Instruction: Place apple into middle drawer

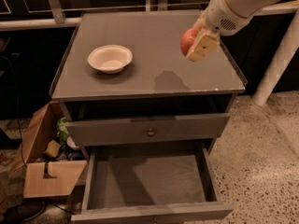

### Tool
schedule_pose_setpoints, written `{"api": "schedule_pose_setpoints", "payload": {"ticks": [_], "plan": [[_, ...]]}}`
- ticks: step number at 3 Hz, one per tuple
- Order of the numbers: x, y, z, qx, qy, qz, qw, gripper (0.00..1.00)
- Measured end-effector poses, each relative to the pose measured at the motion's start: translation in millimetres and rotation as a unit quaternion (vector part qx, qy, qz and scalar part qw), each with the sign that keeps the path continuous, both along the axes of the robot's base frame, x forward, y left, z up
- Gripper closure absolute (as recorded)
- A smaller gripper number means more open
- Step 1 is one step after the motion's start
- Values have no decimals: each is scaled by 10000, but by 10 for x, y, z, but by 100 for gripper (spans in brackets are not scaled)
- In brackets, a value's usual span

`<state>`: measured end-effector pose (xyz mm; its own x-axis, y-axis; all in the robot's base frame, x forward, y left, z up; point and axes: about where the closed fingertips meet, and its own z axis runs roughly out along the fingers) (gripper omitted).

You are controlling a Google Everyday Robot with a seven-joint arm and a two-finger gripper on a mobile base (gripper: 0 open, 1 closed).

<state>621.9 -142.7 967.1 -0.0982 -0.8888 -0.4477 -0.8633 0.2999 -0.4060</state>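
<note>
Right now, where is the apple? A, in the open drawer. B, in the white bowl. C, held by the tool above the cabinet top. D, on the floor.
C: the tool holds the apple in the air over the right side of the cabinet top; the white bowl and middle drawer are empty.
</note>
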Motion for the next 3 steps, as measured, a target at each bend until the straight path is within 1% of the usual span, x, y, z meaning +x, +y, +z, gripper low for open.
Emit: {"api": "schedule_pose_setpoints", "payload": {"ticks": [1,2,3], "plan": [[-265,-132,-24,-57,144,-184,9997,100],[-657,-179,-181,-70,419,-401,9983,100],[-983,-96,-407,112,701,-455,9964,100]]}}
